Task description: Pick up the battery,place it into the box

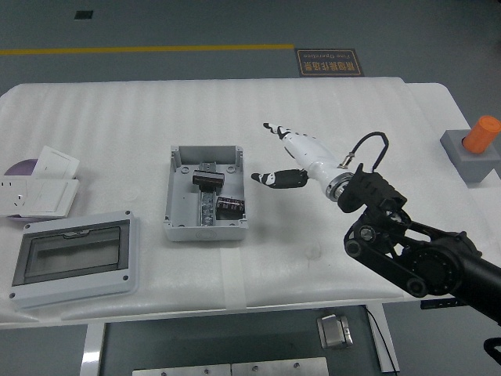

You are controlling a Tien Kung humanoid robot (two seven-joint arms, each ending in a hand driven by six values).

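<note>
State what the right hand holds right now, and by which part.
Nothing. The right hand is open beside the box; a dark battery lies inside it.

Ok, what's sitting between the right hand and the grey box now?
Nothing: the head view shows only bare white table between the open right hand and the grey box.

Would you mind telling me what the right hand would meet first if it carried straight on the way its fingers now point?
Probably the grey box: the open right hand points left toward its right wall. Height is unclear, so it might pass above it.
</note>
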